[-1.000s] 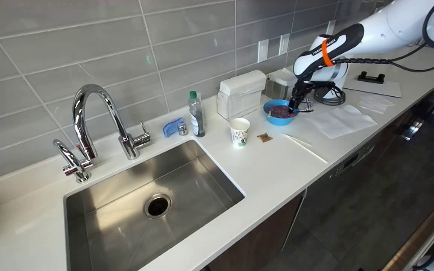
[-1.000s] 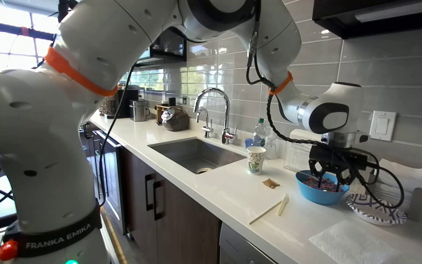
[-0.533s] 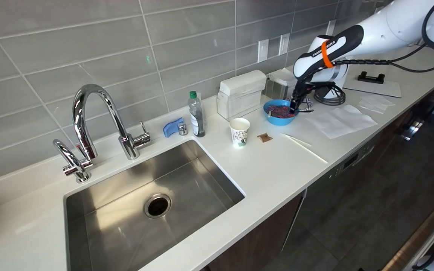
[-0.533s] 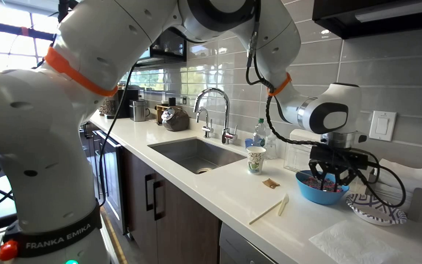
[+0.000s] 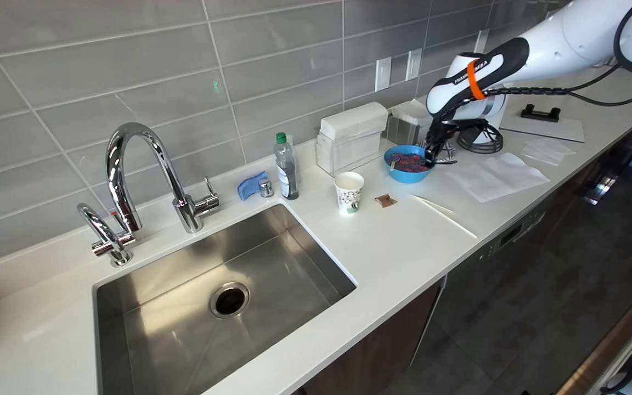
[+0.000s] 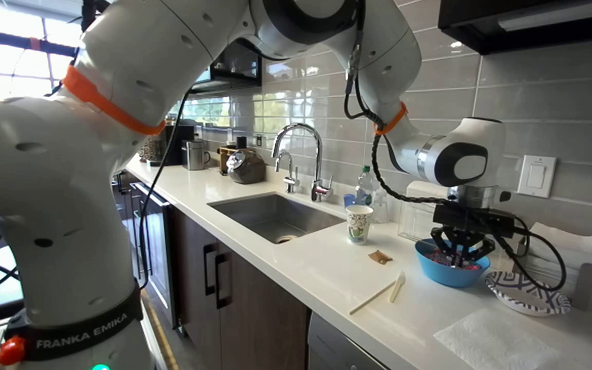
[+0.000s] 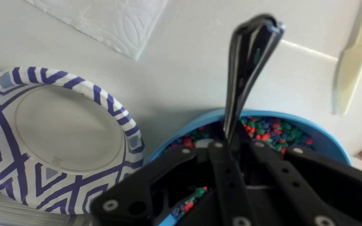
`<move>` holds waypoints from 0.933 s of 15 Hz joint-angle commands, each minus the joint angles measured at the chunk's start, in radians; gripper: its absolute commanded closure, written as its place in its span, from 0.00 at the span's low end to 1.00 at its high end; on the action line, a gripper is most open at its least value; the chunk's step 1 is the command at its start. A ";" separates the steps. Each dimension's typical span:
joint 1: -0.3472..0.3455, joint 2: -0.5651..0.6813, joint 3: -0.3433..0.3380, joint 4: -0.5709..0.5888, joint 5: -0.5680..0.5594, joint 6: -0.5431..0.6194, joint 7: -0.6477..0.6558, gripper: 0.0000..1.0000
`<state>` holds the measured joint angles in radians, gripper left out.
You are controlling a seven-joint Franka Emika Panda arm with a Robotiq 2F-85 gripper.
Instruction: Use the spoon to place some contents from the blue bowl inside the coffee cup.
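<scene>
The light-blue bowl (image 5: 407,177) stands on the counter and also shows in the other views (image 6: 447,276) (image 7: 297,116). It holds the contents (image 7: 270,130), small red, green and dark blue bits. My gripper (image 6: 458,263) points down into the bowl, its fingers close together. In the wrist view my gripper (image 7: 229,136) is shut around the shiny dark metal handle of the spoon (image 7: 247,67). The spoon's handle (image 5: 446,162) sticks out over the bowl's rim; its scoop end is hidden by the fingers. The white patterned coffee cup (image 5: 349,195) stands upright nearer the sink (image 6: 359,224).
A purple-patterned paper bowl (image 6: 532,308) stands beside the blue bowl. A paper towel (image 6: 496,341), a pale knife (image 6: 398,288), a thin stick (image 6: 373,297) and a brown packet (image 6: 380,257) lie on the counter. A green-capped bottle (image 5: 286,170) stands behind the sink (image 5: 195,329).
The gripper's fingers have closed from apart to close together around the spoon's handle, inside the bowl. The arm has shifted only very slightly. The bowl and cup have not moved.
</scene>
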<state>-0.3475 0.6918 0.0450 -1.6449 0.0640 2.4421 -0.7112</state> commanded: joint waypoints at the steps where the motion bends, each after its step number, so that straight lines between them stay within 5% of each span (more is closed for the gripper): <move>1: 0.014 0.005 -0.012 0.015 -0.016 -0.054 0.009 0.97; 14: -0.046 0.017 0.046 0.059 0.082 -0.131 -0.107 0.97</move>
<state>-0.3626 0.6922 0.0652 -1.6161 0.0999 2.3594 -0.7614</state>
